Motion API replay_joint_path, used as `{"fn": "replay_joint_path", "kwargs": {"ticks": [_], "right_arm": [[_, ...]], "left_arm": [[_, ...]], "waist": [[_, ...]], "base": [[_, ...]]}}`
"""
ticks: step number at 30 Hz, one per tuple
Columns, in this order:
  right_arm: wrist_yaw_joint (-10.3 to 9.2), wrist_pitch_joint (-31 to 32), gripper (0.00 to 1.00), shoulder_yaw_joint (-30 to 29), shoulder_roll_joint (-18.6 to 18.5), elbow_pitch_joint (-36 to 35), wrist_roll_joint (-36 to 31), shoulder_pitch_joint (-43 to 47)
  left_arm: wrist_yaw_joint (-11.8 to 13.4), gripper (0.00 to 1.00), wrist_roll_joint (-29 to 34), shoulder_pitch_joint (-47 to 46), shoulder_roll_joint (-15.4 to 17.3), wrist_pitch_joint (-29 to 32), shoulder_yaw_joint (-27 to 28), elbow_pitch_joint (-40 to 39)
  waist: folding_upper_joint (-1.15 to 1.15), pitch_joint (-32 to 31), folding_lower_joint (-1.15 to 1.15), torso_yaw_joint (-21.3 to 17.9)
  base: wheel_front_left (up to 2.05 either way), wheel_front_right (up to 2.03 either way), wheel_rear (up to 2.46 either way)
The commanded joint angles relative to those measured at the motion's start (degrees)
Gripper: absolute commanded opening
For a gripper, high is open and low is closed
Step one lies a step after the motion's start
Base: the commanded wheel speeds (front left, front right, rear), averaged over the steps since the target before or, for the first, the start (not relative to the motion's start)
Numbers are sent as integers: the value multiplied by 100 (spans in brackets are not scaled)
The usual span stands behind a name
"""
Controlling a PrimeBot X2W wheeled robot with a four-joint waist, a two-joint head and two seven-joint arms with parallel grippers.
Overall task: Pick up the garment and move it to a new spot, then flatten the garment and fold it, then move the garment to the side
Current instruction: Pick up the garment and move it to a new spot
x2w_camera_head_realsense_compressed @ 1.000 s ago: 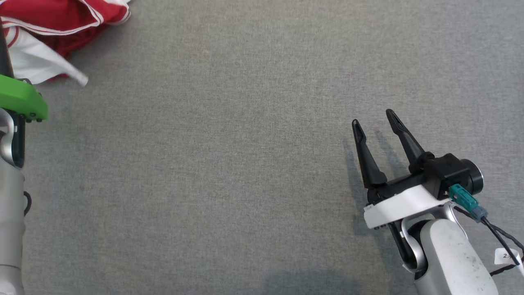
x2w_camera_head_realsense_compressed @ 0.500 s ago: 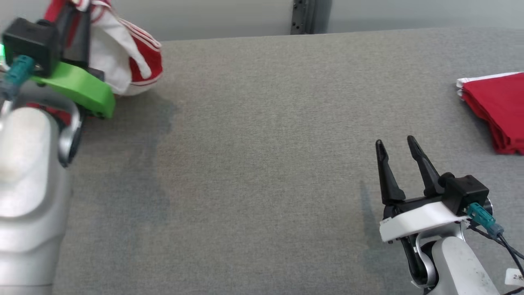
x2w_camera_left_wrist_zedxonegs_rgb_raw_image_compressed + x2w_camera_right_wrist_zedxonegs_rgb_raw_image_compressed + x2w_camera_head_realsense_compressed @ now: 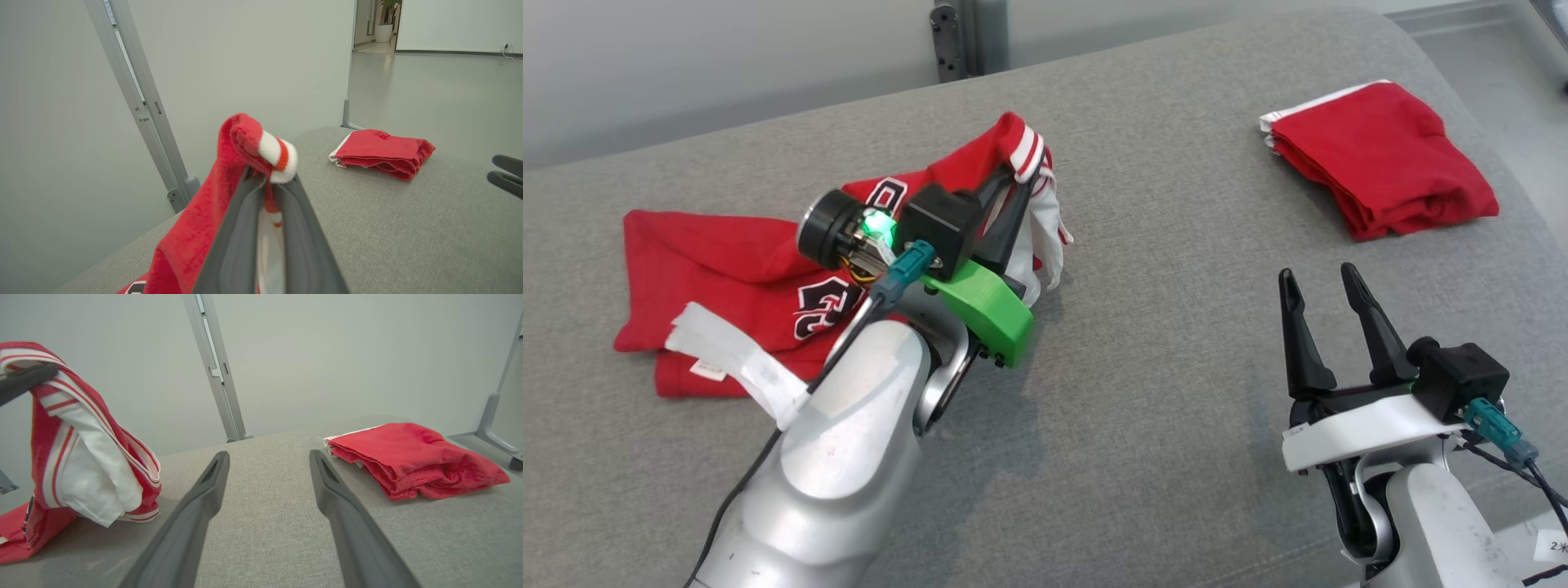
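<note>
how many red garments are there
2. A jersey, partly lifted in the left claw, on the left; a folded garment lying far right. None looks hidden.

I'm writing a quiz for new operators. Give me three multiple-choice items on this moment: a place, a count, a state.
1. Where on the grey surface does the folded red garment lie? A) far right B) near left C) centre
2. How many garments are in view? A) one B) two C) three
3. The left gripper is: A) open B) shut on the striped edge of the jersey C) shut on nothing
Key: 1 A: it lies beyond the right gripper. 2 B: jersey plus folded one. 3 B: striped trim is pinched between its fingers.
</note>
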Motion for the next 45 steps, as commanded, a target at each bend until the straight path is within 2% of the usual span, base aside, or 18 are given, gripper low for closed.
{"fn": "replay_joint_path", "kwargs": {"ticks": [1,5,6,7,12,16,25,32,37,45], "right_arm": [[-6,-20,100,37,-2,-1,69,-103],[-6,-20,100,56,-2,-8,164,-127],[-6,-19,100,47,-1,-12,173,-128],[-6,-20,100,47,0,-18,180,-130],[-6,-20,100,-7,0,-25,189,-110],[-6,-20,100,15,-2,-32,145,-116],[-6,-20,100,85,-5,4,-16,-6],[-6,-20,100,84,-7,128,-146,213],[-6,-21,100,162,-8,202,-159,433],[-6,-21,100,163,-8,148,-216,689]], "left_arm": [[40,0,-20,21,-33,-94,-72,225],[156,0,6,-154,-101,-416,-310,870],[163,48,-44,-171,-121,-486,-384,1022],[163,100,-86,-182,-128,-522,-440,1133],[122,100,-361,-239,-138,-675,-860,1476],[252,100,-583,-260,-134,-821,-1049,1553],[410,100,-670,59,-92,-992,-969,1442],[680,100,-760,1055,193,-993,-409,586],[961,100,-850,2160,382,-994,190,-105],[1281,100,-818,3577,479,-995,1074,-900]], "waist": [[0,424,0,-587],[0,595,0,-827],[0,619,0,-860],[0,637,0,-882],[0,613,0,-817],[0,513,0,-592],[0,-4,0,47],[0,-602,0,473],[0,-969,0,763],[0,-1122,0,1130]], "base": [[0,0,0],[0,0,0],[0,0,0],[0,0,0],[0,0,0],[0,0,0],[0,0,0],[0,0,0],[0,0,0],[0,0,0]]}}
